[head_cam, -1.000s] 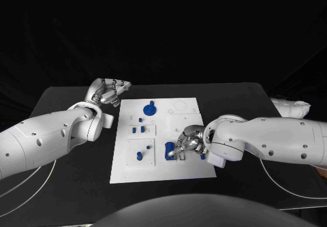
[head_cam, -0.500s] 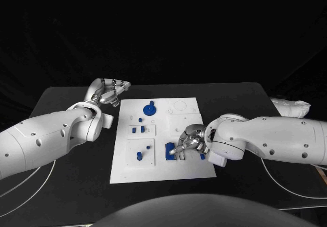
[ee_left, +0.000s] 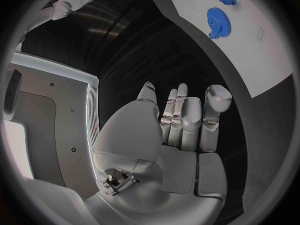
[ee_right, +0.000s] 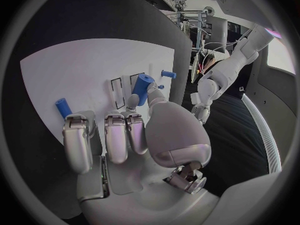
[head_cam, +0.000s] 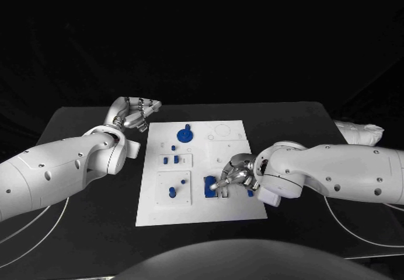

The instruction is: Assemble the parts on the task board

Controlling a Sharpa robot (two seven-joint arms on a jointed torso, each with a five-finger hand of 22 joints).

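Observation:
The white task board (head_cam: 202, 211) lies mid-table. On it I see a blue gear (head_cam: 184, 136), small blue pieces (head_cam: 171, 159) in the middle-left panel and a blue piece (head_cam: 177, 188) in the lower-left panel. My right hand (head_cam: 234, 178) hovers low over the board's right side beside a blue block (head_cam: 209, 185). In the right wrist view its thumb and a finger pinch a blue peg (ee_right: 142, 88); another blue peg (ee_right: 62, 107) shows beside the outer finger. My left hand (head_cam: 135, 112) rests off the board's far-left corner, fingers (ee_left: 187, 117) straight and holding nothing; the gear (ee_left: 219, 19) lies ahead of it.
A small blue pin (ee_right: 167, 74) stands on the board (ee_right: 75, 70) near two narrow slots (ee_right: 120, 92). Black table (head_cam: 84, 233) surrounds the board. White cables (head_cam: 354, 226) trail along the table's right and left near sides.
My right hand has edged slightly toward the board's right edge, showing more of the blue block. The left hand has not moved.

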